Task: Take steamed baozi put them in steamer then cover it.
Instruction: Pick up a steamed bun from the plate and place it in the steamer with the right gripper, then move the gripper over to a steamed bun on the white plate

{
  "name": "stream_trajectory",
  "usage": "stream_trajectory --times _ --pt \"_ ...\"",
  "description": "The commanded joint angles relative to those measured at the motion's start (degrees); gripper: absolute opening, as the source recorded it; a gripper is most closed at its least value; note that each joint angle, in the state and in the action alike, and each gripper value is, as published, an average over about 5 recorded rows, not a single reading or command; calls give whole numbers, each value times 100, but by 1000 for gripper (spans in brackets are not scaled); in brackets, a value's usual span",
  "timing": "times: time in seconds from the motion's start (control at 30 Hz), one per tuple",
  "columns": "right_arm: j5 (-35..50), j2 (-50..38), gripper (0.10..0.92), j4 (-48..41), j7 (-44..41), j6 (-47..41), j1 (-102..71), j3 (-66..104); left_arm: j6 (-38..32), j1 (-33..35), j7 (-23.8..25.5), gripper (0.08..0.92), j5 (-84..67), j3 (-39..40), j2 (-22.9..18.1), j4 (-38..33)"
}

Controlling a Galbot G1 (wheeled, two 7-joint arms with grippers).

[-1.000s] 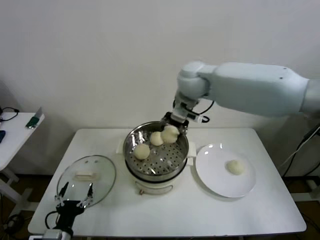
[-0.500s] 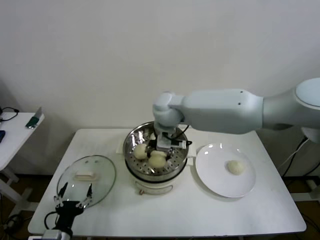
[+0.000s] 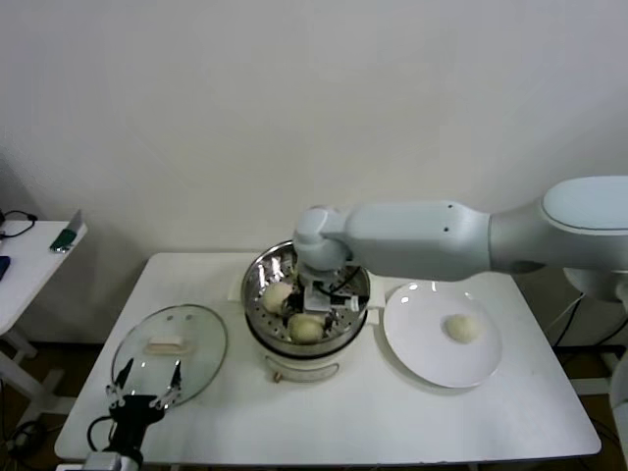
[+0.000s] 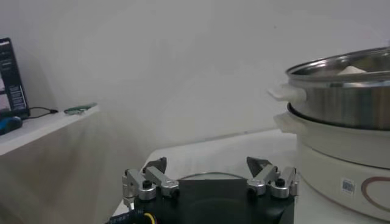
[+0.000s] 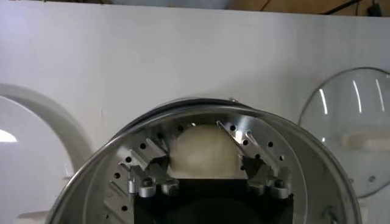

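The steel steamer [image 3: 263, 312] stands mid-table on its cream base. My right gripper [image 3: 314, 312] reaches down into it and is opening around a baozi [image 3: 306, 329], set down at the front of the perforated tray [image 5: 262, 137]. In the right wrist view the fingers [image 5: 159, 161] stand open on both sides of that baozi [image 5: 203, 152]. Another baozi [image 3: 279, 294] lies at the tray's left; the arm hides the tray's back. One baozi [image 3: 461, 328] lies on the white plate [image 3: 422, 358]. The glass cover [image 3: 169, 351] lies flat on the table's left, also showing in the right wrist view [image 5: 356, 128]. My left gripper [image 3: 145, 385] is parked open at the cover's front edge.
In the left wrist view the steamer [image 4: 341, 91] rises to one side of my open left gripper [image 4: 207, 167]. A side table [image 3: 29, 257] with small items stands left of the work table. The right arm spans above the plate and steamer.
My right gripper has carried the baozi from the steamer's back rim to the front of the tray and lowered it inside. The left arm has not moved.
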Motion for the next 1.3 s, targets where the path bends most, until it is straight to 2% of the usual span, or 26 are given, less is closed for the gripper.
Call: stream_trajectory --times 0.03,0.33,0.43,0.5,0.67,0.77,0.9,1.07,1.3 --pt "212 -49 821 -83 149 103 124 68 -1 -6 -3 823 7 8 4 11" --pt "2080 -825 823 -229 -657 329 1580 -413 3 -41 -1 823 36 34 2 30" --pt "2463 -1229 823 -341 -851 243 1886 -609 5 -53 -2 823 36 37 8 41" --pt "2660 -1563 823 -407 -1018 -65 2111 -792 10 -59 -2 823 36 40 16 43" --pt "3483 -2560 823 -358 -1033 -1752 2648 -1777 27 -103 4 823 30 48 27 40" --pt "3474 -3147 823 -289 -828 -2550 2569 -2132 34 -138 7 823 23 69 26 43" --pt "3424 -3790 823 -180 -680 -3120 1953 -2127 46 -181 17 823 25 92 13 40" --pt "2954 -4089 823 -369 -459 -3409 912 -1548 40 -160 29 823 24 79 11 33" --pt "2153 -4046 823 -911 -270 -3492 -499 -412 17 -123 25 823 30 49 -17 55"
